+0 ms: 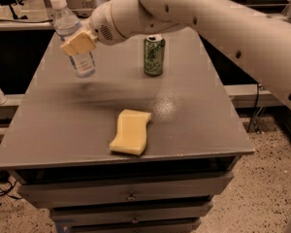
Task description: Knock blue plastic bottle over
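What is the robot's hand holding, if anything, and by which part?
The hand grips the middle of the tilted bottle.

Grey table. On it: green can upright nr back, yellow sponge flat nr front. Gripper above back-left area

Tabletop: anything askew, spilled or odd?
The blue plastic bottle at the far left is askew, cap leaning left, with the gripper against its middle. The green drink can stands upright, the yellow sponge lies flat; no spill visible.
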